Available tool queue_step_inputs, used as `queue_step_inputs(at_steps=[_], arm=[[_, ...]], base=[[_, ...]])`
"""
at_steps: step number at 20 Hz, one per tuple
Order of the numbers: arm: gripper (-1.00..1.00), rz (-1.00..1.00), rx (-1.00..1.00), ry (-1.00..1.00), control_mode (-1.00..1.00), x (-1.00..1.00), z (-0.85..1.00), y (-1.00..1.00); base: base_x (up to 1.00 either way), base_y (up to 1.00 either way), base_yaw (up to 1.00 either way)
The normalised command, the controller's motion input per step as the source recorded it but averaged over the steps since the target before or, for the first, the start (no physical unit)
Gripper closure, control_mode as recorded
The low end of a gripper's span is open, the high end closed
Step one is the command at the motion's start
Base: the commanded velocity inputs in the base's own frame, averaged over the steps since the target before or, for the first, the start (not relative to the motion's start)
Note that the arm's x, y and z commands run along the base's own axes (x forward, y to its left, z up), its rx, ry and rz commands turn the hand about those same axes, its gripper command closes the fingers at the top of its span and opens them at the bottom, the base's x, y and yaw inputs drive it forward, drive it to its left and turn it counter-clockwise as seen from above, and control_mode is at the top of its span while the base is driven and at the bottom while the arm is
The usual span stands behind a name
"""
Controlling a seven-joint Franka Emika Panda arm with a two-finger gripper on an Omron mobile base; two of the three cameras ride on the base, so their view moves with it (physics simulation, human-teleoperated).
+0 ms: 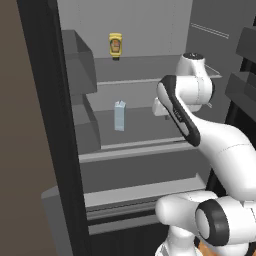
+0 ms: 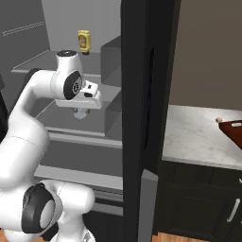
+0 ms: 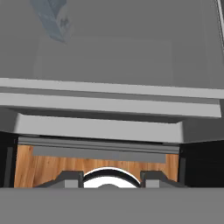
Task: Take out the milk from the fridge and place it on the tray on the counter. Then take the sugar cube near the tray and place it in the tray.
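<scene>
One milk [image 1: 119, 115] carton in the fridge [image 1: 150, 30], that's all I count. It's standing upright on the middle shelf [image 1: 145, 122], toward the left side and not touching anything, and in my hand view it's just a pale blue-grey blur up in the top-left corner [image 3: 54, 22]. One yellow jar [image 1: 116, 45] with a brown label sits by itself on the shelf above, near the back wall. I can see three grey shelves stacked inside, plus grey door bins [image 1: 80, 60] on the left door. The arm [image 1: 200, 130] is reaching into the fridge at about middle-shelf height, off to the right of the milk and well apart from it. The gripper [image 2: 81, 113] hangs under the white hand in the right base view, nothing between its fingers as far as I can see. Honestly can't tell how far apart they are from these angles. Over on the right of that same view there's one counter [image 2: 194, 137], white marble, with a corner of one dark red tray [image 2: 232, 128] at the edge of frame and one tiny sugar cube [image 2: 218, 120] just beside it on the left.
</scene>
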Motion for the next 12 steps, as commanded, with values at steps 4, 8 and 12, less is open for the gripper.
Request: queue_step_inputs(at_steps=[4, 8, 12], arm=[[-1.00, 0.00, 0.00, -0.04, -1.00, -0.29, 0.00, 0.00], [-1.00, 0.00, 0.01, -0.05, -1.00, -0.41, 0.00, 0.12], [-1.00, 0.07, 0.07, -0.23, -1.00, -0.08, 0.00, 0.26]], base=[[0.00, 0.00, 0.00], [0.00, 0.00, 0.00], [0.00, 0.00, 0.00]])
